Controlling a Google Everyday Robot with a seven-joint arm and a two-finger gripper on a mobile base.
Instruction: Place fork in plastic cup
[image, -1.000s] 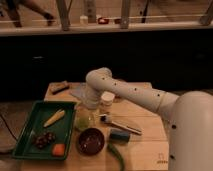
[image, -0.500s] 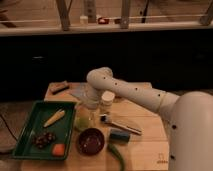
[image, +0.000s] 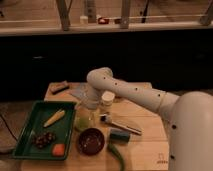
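Note:
The translucent yellow-green plastic cup (image: 83, 121) stands on the wooden table just right of the green tray. My gripper (image: 88, 107) hangs at the end of the white arm, directly over the cup and close to its rim. A long silvery utensil with a dark end (image: 121, 125) lies flat on the table to the right of the cup; I cannot tell whether it is the fork. I cannot make out a fork in the gripper.
A dark red bowl (image: 92, 141) sits in front of the cup. A white cup (image: 107, 98) stands behind the utensil. The green tray (image: 24, 149) holds corn (image: 54, 118), dark grapes (image: 43, 139) and an orange piece (image: 59, 149). A teal block (image: 120, 136) and a green vegetable (image: 117, 154) lie front right.

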